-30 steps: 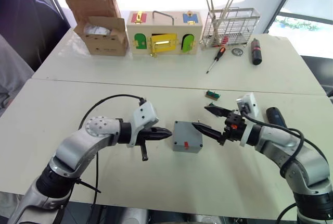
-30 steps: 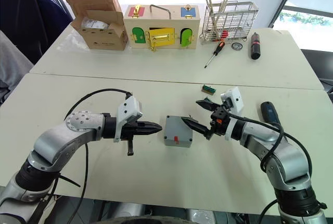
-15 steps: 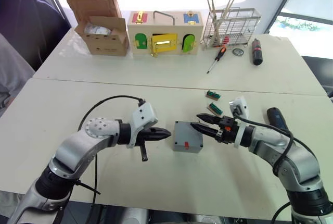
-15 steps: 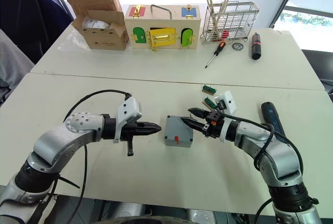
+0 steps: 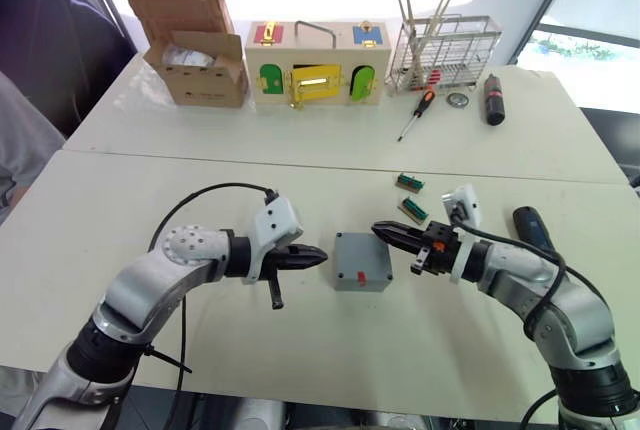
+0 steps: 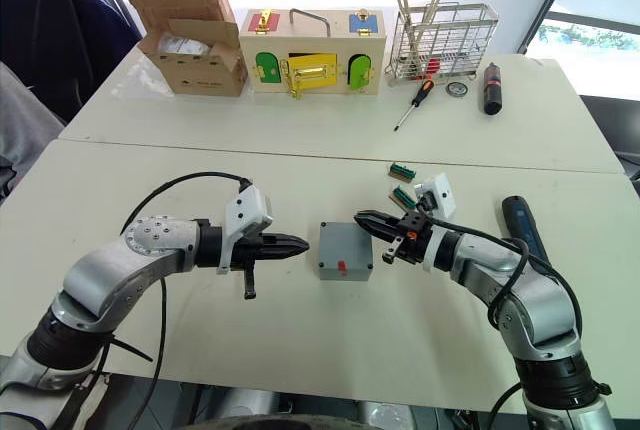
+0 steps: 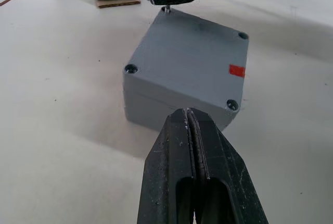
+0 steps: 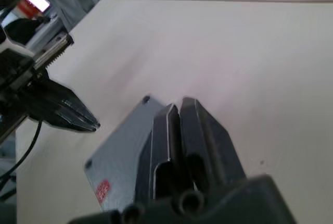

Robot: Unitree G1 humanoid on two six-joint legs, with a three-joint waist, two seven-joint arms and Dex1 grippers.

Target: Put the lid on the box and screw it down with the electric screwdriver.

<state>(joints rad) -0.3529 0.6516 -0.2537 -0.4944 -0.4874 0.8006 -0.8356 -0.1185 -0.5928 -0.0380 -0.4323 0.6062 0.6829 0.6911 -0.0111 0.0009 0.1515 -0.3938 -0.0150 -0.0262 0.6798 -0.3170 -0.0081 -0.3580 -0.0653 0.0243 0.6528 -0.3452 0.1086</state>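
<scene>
The grey box [image 7: 156, 112] sits mid-table with the lid [image 7: 192, 62] lying flat on it, a red mark near one edge. A small screw [image 7: 166, 9] stands in the lid's far corner hole. My right gripper [image 5: 380, 231] is shut with its tips pinched on that screw, at the box's far right corner. Left of the box, my left gripper [image 5: 322, 255] is shut and holds nothing, its tip a short gap from the box's side. The dark blue electric screwdriver [image 5: 528, 225] lies on the table beyond my right forearm.
Two green terminal blocks [image 5: 408, 183] lie just behind the box. Along the far table stand a cardboard carton [image 5: 195, 40], a wooden box with coloured doors [image 5: 315, 62], a wire rack [image 5: 443, 53], a red-and-black screwdriver [image 5: 415, 113] and a black cylinder [image 5: 492, 98].
My right gripper has gone from wide open to shut, its tips coming together at the box's far right corner. The left gripper and the box have stayed put.
</scene>
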